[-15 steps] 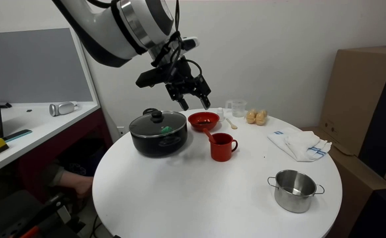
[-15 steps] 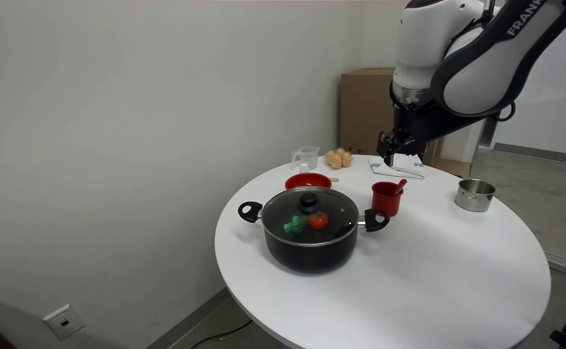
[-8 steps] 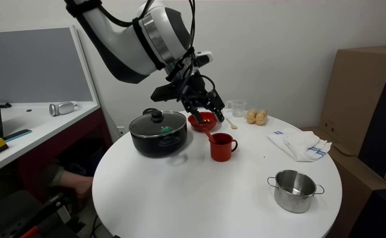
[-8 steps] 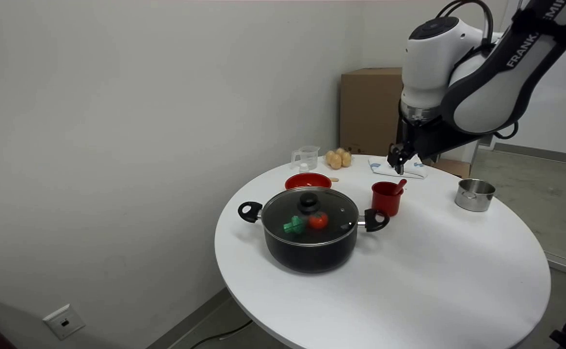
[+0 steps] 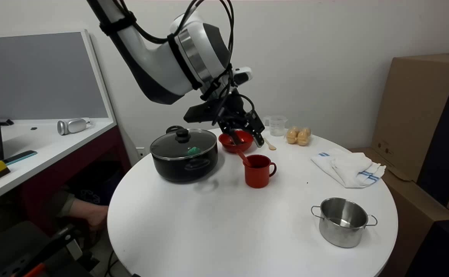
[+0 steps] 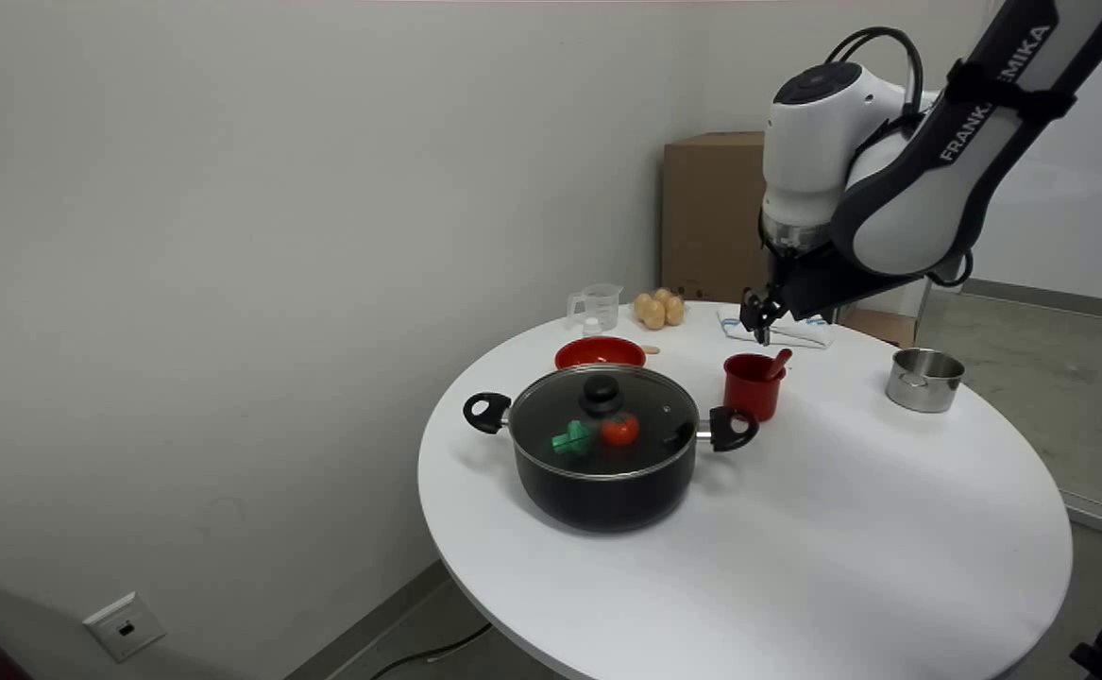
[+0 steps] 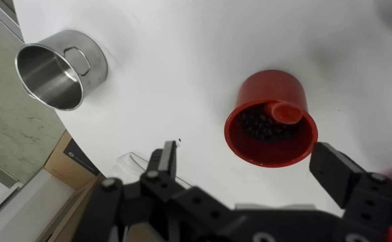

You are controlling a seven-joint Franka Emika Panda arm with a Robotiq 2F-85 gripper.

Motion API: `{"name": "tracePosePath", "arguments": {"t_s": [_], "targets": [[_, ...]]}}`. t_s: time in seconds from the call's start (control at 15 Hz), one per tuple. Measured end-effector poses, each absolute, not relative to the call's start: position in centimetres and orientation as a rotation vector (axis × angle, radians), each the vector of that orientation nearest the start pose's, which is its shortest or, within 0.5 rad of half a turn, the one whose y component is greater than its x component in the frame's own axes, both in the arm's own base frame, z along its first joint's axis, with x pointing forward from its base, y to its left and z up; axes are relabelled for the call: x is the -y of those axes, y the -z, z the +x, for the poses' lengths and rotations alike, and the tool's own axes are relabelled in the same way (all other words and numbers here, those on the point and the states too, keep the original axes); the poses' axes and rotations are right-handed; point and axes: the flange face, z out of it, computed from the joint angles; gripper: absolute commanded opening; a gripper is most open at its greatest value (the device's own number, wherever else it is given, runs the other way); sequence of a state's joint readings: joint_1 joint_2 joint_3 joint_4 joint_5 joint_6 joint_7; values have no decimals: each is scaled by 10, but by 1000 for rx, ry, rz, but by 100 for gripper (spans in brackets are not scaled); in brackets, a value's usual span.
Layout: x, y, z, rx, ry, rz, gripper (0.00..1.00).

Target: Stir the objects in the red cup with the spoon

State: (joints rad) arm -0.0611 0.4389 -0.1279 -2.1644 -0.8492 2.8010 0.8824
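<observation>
I have the jaws spread wide and holding nothing, hanging tilted above the bench [image 5: 193, 231], near the red cup [image 7: 271, 84]. In the wrist view the cup shows between the two sides, one of them just meeting the line of its rim; from an exterior view I see a gap there, so I'm not touching it. The spoon [image 7: 286, 113] leans in the cup, its red handle out past the rim, with small dark pieces [image 7: 261, 127] around it. That handle's end sits close under one side of the jaws; I can't tell how close.

The bulky neighbour is the black pot [image 6: 602, 501], covered by its glass lid [image 6: 551, 401]. From an exterior view its side handle hides part of the cup for me, but the two stand apart. The jaws partly block my sight of the red bowl [image 6: 593, 346]. Near that bowl are a clear jug [image 6: 601, 304], some tan round things [image 6: 653, 315] and a pale utensil [image 5: 271, 146]. The white cloth [image 5: 351, 165] and steel pot [image 5: 340, 235] lie well apart from the cup.
</observation>
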Motion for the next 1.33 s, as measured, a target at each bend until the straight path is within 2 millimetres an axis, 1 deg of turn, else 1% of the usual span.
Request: {"name": "tracePosePath", "arguments": {"t_s": [0.13,0.33,0.4,0.47,0.53,0.67,0.73,1.07,1.13,1.2,1.27,1.33], "targets": [[68,-193,570,-471,493,-3383,100],[53,-179,571,-464,455,-3366,100],[48,-175,571,-455,443,-3363,94],[43,-171,571,-445,434,-3360,74],[39,-169,571,-436,427,-3357,68],[33,-166,572,-423,420,-3354,53],[33,-165,572,-421,418,-3354,43],[35,-165,572,-427,418,-3353,6],[35,-165,572,-428,418,-3353,4],[35,-165,572,-429,418,-3353,5],[35,-165,572,-429,419,-3352,8],[35,-165,572,-429,421,-3351,9]]}}
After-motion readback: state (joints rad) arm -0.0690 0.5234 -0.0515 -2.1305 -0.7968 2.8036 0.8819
